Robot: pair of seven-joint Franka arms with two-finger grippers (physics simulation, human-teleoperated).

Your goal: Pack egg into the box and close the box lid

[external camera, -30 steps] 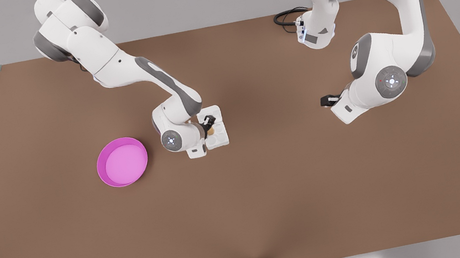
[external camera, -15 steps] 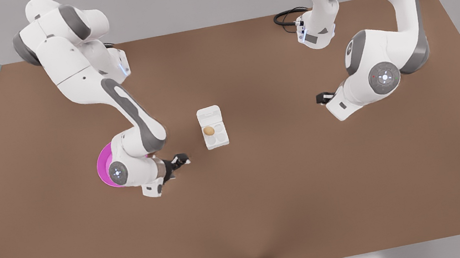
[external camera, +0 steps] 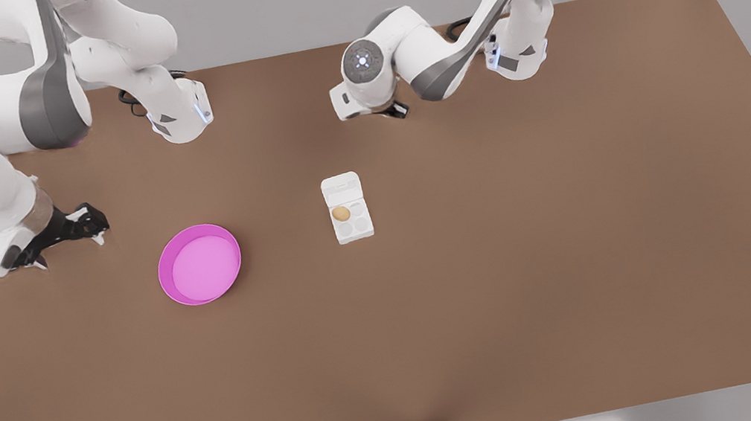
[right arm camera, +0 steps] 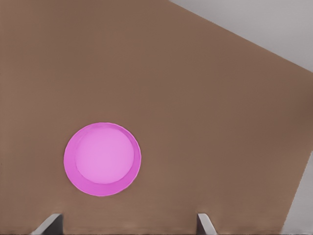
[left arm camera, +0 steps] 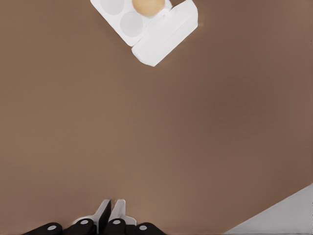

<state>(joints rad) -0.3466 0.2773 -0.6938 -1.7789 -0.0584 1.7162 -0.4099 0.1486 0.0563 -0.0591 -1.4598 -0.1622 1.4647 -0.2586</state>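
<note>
egg (external camera: 340, 213): sitting in one cup of the box (external camera: 352, 219), next to the hinge
lid (external camera: 342, 189): flipped open, flat on the table (external camera: 507, 280)
left gripper (left arm camera: 108, 211): fingers pinched together, holding nothing, near the far edge
right gripper (external camera: 85, 225): spread wide, empty, beside the dish (external camera: 199, 263)

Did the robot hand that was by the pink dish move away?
Yes. The right end effector has swung from beside the pink dish toward the front view's left table edge, farther from the box.
</note>
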